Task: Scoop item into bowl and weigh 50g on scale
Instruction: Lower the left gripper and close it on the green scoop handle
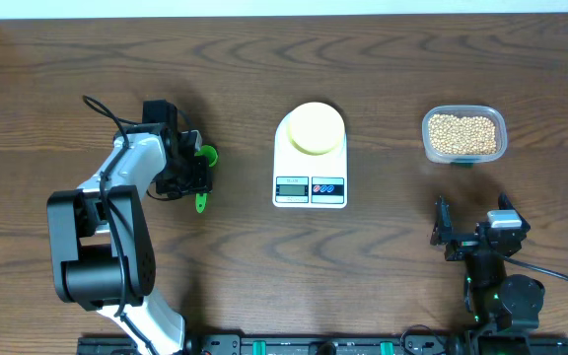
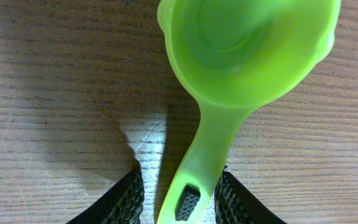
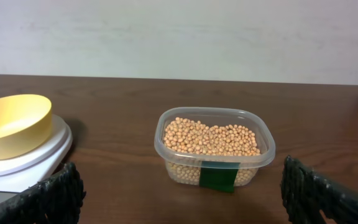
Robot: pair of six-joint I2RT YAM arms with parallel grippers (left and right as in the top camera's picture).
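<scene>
The tan beans [image 1: 463, 132] fill a clear plastic tub [image 1: 463, 153] at the right; they also show in the right wrist view [image 3: 210, 138]. The pale yellow bowl [image 1: 314, 128] sits empty on the white scale [image 1: 310, 187], and both show at the left of the right wrist view, bowl [image 3: 11, 124] and scale [image 3: 42, 155]. A green scoop [image 2: 241, 56] lies empty on the table [image 1: 205, 155]. My left gripper [image 2: 179, 202] straddles its handle: the right finger touches it, a gap shows at the left finger. My right gripper [image 3: 182, 199] is open wide and empty, facing the tub.
The wooden table [image 1: 383, 276] is bare between the scale and the tub. A green label marks the tub's front [image 3: 219, 176]. A pale wall stands behind the table's far edge [image 3: 179, 37]. The left arm's base [image 1: 209, 344] is at the near left.
</scene>
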